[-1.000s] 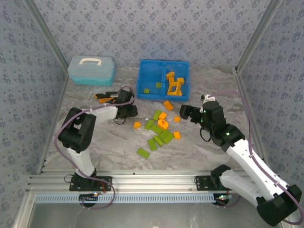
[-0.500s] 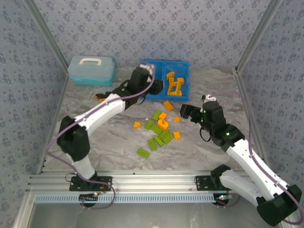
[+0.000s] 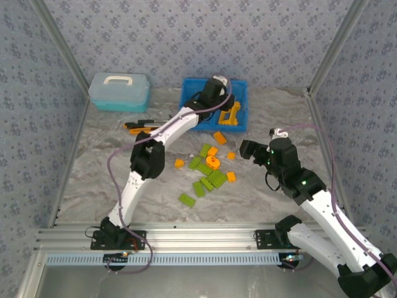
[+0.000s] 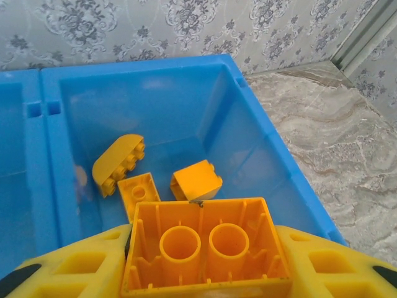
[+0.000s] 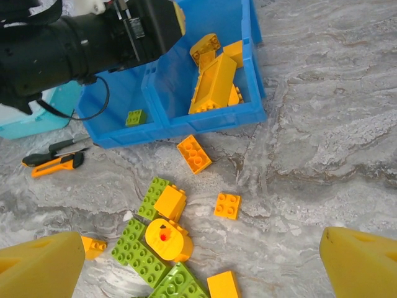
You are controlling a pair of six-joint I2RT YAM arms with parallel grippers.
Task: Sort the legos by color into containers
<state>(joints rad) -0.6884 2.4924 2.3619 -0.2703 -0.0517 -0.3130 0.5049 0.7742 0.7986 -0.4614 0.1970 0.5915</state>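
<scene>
Left pincer (image 4: 201,276) was pinching an orange brick (image 4: 208,245) by its sides, hollow underside toward the wrist cam. It hung over the right compartment of the blue bin (image 4: 260,130), at the far middle of the table (image 3: 298,118). That compartment already held orange pieces: a curved one (image 4: 118,164), a small block (image 4: 196,180) and the tall open frame (image 5: 214,81). A green brick (image 5: 134,117) lay in the left compartment.

Right pincer (image 5: 198,267) was spread wide and empty, hovering near the loose pile (image 3: 208,171) of green and orange legos, with the round orange piece (image 5: 167,239) in the middle.

Risks as I read it:
- The brick looked well above the bin floor. Dropped from there, it could hit the frame and bounce over the divider or the wall.
- The left arm was stretched past the left of the pile. If it pulled back low while the right went in, they could clip each other or scatter bricks.
</scene>
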